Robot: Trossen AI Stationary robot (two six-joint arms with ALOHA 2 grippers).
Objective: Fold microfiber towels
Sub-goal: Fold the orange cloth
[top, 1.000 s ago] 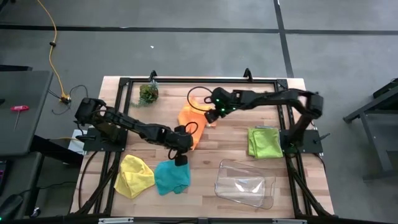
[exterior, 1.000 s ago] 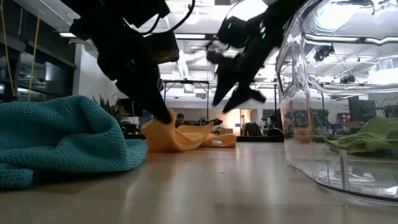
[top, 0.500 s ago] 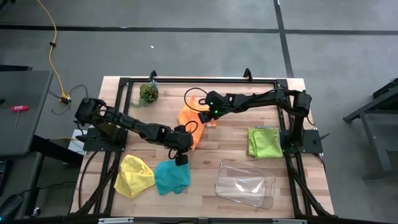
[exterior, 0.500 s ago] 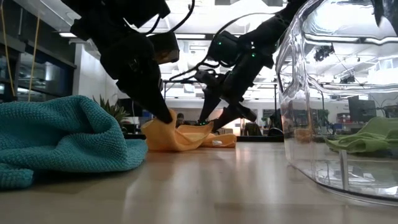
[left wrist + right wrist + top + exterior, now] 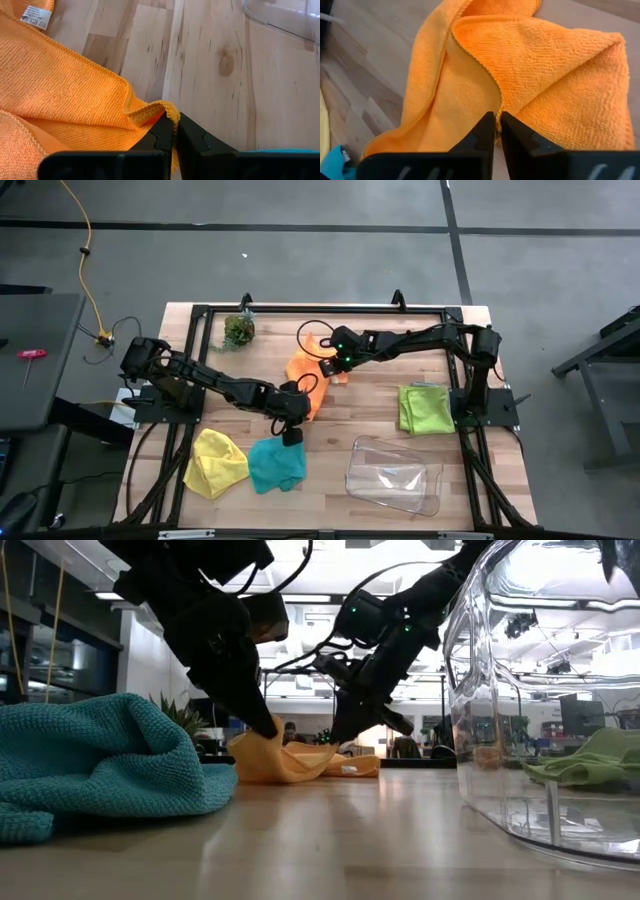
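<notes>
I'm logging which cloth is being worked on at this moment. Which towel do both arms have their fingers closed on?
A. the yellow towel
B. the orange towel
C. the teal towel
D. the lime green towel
B. Both wrist views show dark fingers pinched on an edge of the orange towel: the left gripper at a corner hem, the right gripper on a fold edge; the other towels lie untouched.

care tag (image 5: pixel 37 17) on orange towel (image 5: pixel 65 100), print perhaps unreadable

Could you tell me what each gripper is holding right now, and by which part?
Both hold the orange microfiber towel: the left gripper pinches a corner of its hem, the right gripper an edge at the opposite side.
</notes>
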